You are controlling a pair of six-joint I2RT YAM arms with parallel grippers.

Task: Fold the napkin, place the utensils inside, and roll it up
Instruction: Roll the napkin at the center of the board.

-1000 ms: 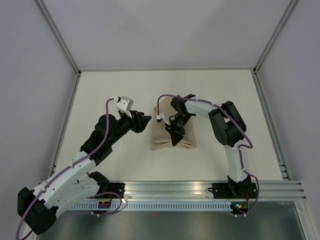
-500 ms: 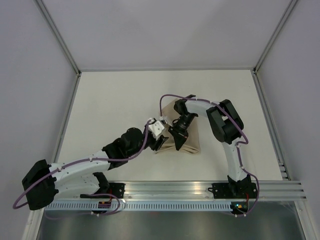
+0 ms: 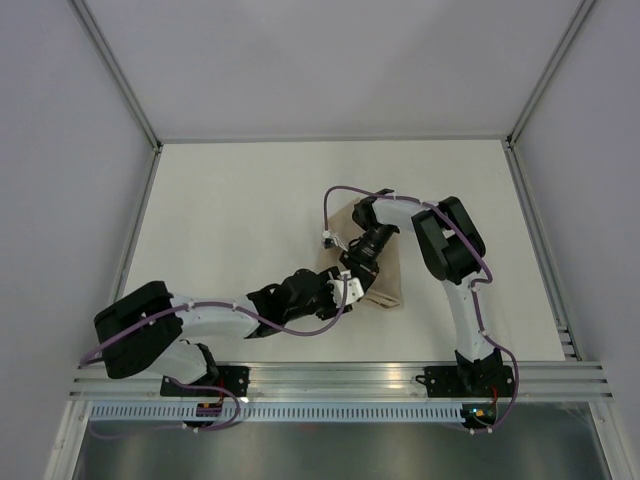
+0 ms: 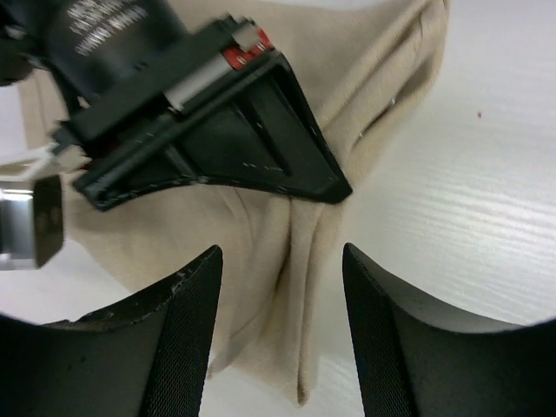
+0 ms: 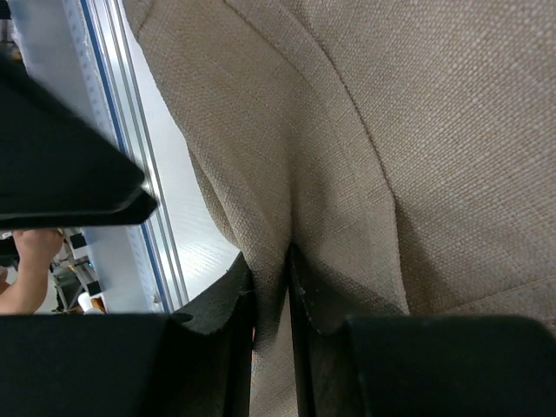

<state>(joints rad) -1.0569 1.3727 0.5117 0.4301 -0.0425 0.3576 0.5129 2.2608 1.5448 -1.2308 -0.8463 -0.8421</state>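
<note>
Tan cloth, that's your napkin (image 3: 384,288), folded up and lying on the worktop (image 3: 230,200) right of centre, closer to the near edge than the far one. The worktop itself is matte off-white with a faint grain in the left wrist view. Pale grey-lilac walls (image 3: 330,60) box it in on three sides, with slim metal posts (image 3: 115,75) running up the corners, and a ribbed aluminium rail (image 3: 350,378) lines the near edge where both arms are bolted.

Your right gripper (image 3: 354,272) is down on the napkin, and from its wrist camera you can see a raised fold of the cloth (image 5: 391,104) pinched between its two fingers (image 5: 234,304): a closed grip on the fabric.

Your left gripper (image 3: 342,288) reaches in low from the near left side, at the napkin's near left corner. Its fingers (image 4: 187,304) stand wide apart with nothing between them, and the creased cloth (image 4: 261,234) lies just beyond them. The two grippers sit just beside each other.
</note>
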